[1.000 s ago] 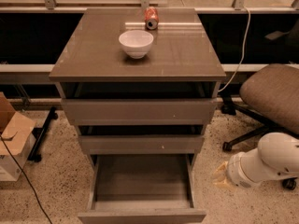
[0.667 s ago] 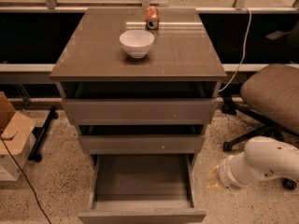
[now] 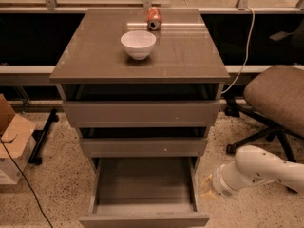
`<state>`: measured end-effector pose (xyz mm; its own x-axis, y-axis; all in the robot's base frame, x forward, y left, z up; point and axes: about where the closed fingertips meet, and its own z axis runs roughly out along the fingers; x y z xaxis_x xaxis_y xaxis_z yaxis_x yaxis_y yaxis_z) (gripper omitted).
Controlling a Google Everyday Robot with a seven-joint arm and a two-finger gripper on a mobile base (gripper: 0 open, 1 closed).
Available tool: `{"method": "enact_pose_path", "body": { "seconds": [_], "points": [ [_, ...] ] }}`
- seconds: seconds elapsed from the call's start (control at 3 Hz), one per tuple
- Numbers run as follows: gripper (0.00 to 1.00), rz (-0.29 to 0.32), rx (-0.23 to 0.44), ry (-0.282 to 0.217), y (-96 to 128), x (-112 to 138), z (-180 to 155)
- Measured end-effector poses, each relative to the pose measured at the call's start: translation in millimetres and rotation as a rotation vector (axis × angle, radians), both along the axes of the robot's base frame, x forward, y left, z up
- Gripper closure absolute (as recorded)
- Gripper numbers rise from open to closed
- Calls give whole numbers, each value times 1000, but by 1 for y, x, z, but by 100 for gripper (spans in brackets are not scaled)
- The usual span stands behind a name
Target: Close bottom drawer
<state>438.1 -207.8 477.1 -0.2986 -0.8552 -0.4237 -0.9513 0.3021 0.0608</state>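
Observation:
The bottom drawer (image 3: pixel 145 184) of the taupe-grey cabinet is pulled far out; its plain grey-brown box interior is empty and its flat front (image 3: pixel 142 220) is at the lower edge of the view. My white arm (image 3: pixel 259 172) comes in low from the right. My gripper (image 3: pixel 207 189) is at the arm's tip, close beside the drawer's right side wall, near the floor. The arm partly hides it.
The middle drawer (image 3: pixel 142 146) and top drawer (image 3: pixel 140 113) stand slightly out. A white bowl (image 3: pixel 138 44) and a red can (image 3: pixel 153 18) are on the cabinet top. An office chair (image 3: pixel 278 99) stands at the right, a cardboard box (image 3: pixel 12 137) at the left.
My arm has moved left, closer to the bottom drawer's right side. The drawer has not moved.

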Motion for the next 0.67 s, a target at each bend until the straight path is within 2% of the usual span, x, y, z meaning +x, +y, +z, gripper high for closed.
{"method": "enact_pose_path", "body": {
  "seconds": [0.33, 0.67],
  "points": [
    [100, 10, 55, 60, 9, 0, -46],
    [100, 10, 55, 60, 9, 0, -46]
  ]
}}
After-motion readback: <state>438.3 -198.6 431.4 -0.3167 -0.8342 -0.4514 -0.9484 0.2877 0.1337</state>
